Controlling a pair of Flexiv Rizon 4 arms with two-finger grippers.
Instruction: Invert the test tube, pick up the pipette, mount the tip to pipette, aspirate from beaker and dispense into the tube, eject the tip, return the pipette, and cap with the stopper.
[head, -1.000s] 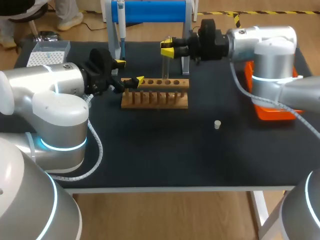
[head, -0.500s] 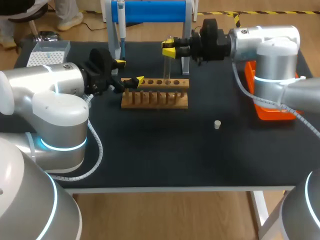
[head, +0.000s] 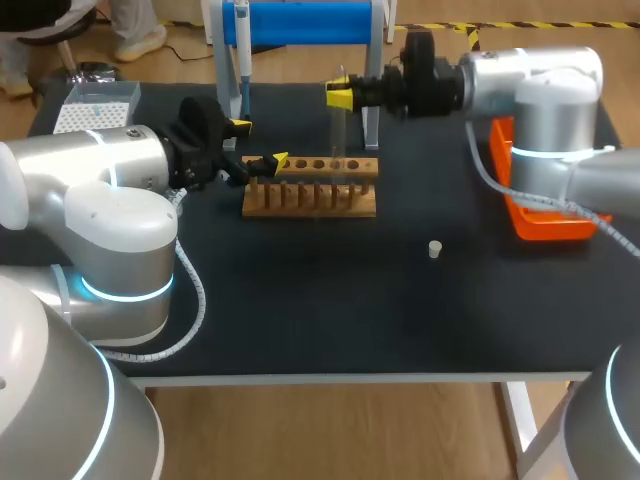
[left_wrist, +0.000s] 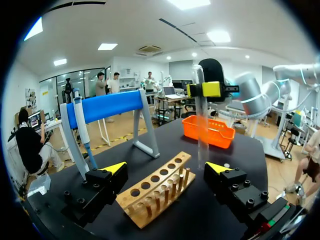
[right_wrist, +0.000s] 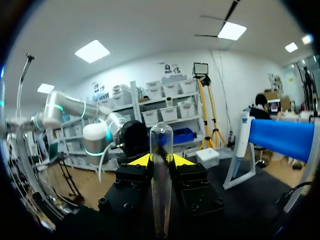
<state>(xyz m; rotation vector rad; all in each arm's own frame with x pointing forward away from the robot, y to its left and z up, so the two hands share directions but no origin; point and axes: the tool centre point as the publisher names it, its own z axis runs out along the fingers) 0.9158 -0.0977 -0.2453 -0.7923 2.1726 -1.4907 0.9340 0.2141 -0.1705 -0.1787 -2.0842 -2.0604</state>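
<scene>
The right gripper (head: 340, 95) is closed on a clear glass tube (head: 336, 130), with one yellow tip pressed to each side of it. It grips near the rounded, closed end. In the right wrist view that dome pokes out just past the fingertips (right_wrist: 141, 160), and the rest of the tube (right_wrist: 161, 200) runs back between the two black finger blocks.

From the left wrist the tube (left_wrist: 201, 120) stands upright. The closed end is above the right gripper (left_wrist: 204, 90) and the long part hangs straight below it. The lower end is close over the end of the wooden rack (left_wrist: 150, 192) farthest from the left gripper. I cannot tell whether it touches the wood.

The left gripper (head: 258, 142) has its fingers spread wide and holds nothing. It is held well above the opposite end of the rack (head: 310, 187), and the rack stretches away between and ahead of its tips (left_wrist: 115, 167).

A pipette (head: 243, 50) hangs on the blue stand (head: 300, 20), behind both grippers. A small white stopper (head: 435, 249) sits on the dark table (head: 300, 300), on the near side of the right gripper and well apart from it. An orange tray (head: 540, 215) lies under the right arm (head: 530, 90). A box of tips (head: 95, 105) sits back behind the left arm (head: 90, 180).
</scene>
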